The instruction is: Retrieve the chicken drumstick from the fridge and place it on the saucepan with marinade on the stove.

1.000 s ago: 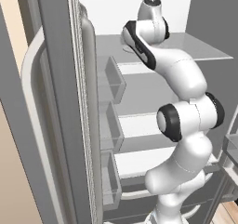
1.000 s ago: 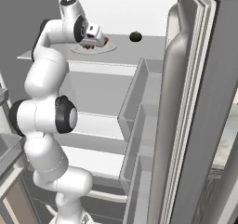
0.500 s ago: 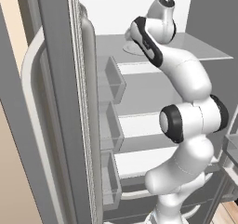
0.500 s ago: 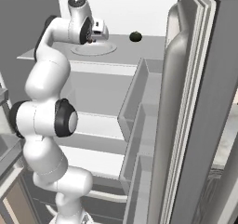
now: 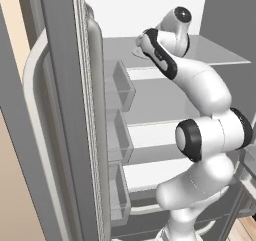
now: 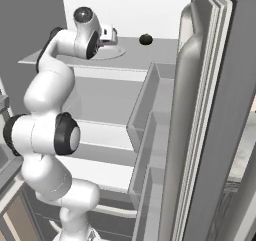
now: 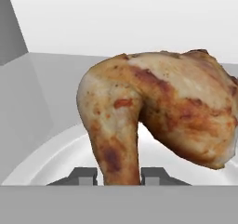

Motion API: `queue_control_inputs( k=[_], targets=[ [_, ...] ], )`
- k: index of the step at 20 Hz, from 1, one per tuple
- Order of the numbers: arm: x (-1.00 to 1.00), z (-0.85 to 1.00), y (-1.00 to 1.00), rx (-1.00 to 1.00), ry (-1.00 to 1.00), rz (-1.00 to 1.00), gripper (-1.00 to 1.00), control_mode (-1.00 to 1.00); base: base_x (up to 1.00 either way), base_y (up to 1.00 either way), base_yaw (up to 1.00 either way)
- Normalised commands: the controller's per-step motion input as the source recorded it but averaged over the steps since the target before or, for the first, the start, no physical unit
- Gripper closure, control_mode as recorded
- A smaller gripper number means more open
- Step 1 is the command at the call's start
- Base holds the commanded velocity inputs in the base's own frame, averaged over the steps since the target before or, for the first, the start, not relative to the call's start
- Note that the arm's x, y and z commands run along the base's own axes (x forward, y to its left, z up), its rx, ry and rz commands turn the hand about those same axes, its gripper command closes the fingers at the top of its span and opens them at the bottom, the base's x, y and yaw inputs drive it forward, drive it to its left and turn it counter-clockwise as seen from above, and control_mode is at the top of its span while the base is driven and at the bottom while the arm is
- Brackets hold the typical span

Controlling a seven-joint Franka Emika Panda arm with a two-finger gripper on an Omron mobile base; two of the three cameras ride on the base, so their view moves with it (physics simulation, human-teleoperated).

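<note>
Left panel: we see the fridge [image 5: 65,115] door standing open at the left, its bins empty, and the arm reaching up to the top shelf [image 5: 220,55], where the wrist hides what it works on.

Centre panel: from the other side, the hand sits over a pale plate [image 6: 107,52] on that same shelf; a small dark round fruit [image 6: 145,39] lies well apart to its right, and the right door's bins stand close beside the arm's path out.

Right panel: the chicken drumstick [image 7: 158,111] hangs over the white plate [image 7: 42,158], its narrow shank running down between the two dark fingertips of the pincer [image 7: 119,175], which is closed on it. The grip takes only the thin end; the heavy meaty end juts to the right, off the line of the fingers.

We judge the step in hand to be carrying the drumstick out of the fridge. To do it well, we first lift straight up until the meat is free of the plate rim, then draw back along the shelf's middle, keeping away from the door bins on either side. We move slowly and avoid rolling the wrist, since the off-centre weight could pivot the piece in so slim a hold. We keep the fingers shut throughout.
</note>
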Motion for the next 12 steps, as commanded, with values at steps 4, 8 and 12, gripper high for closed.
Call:
queue_control_inputs(
  k=[4,8,12],
  targets=[
    [-0.21,0.32,0.00,0.07,-0.30,0.00,1.00,-1.00,0.00,0.00,0.00],
    [-0.15,0.10,0.01,0.05,-0.31,0.00,1.00,-1.00,0.00,0.00,0.00],
    [-0.34,0.27,-0.03,0.00,-0.07,0.00,1.00,-1.00,0.00,0.00,0.00]
  ],
)
